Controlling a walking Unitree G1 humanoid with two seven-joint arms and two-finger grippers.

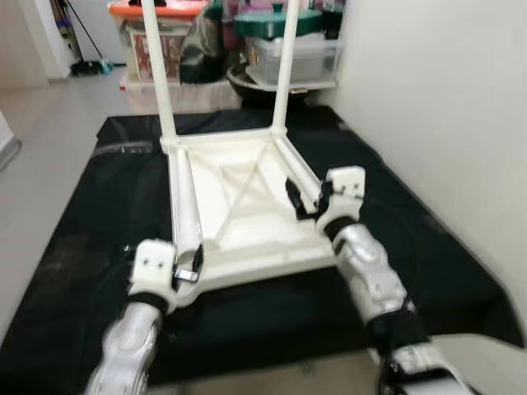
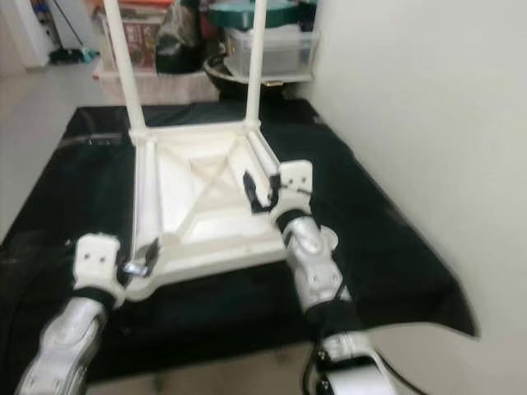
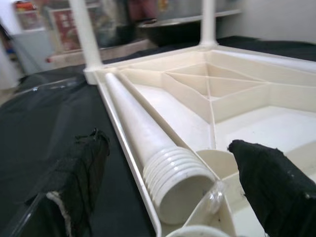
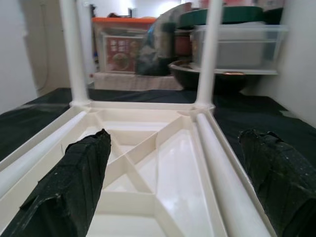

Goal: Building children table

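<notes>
A white plastic tabletop (image 1: 247, 206) lies upside down on a black mat, with two white legs (image 1: 160, 74) standing upright in its far corners. A loose white leg (image 3: 148, 143) lies along the left inner edge, threaded end nearest me. Another loose leg (image 4: 224, 177) lies along the right inner edge. My left gripper (image 1: 189, 267) is open at the near left corner, its fingers (image 3: 81, 173) on either side of the threaded end. My right gripper (image 1: 306, 197) is open over the right edge, straddling the right loose leg.
The black mat (image 1: 99, 214) covers the table around the tabletop. Storage bins (image 1: 292, 53) and an orange-lidded box (image 1: 156, 33) stand behind it. A white wall (image 1: 445, 107) runs close along the right side. Bare floor (image 1: 41, 123) lies to the left.
</notes>
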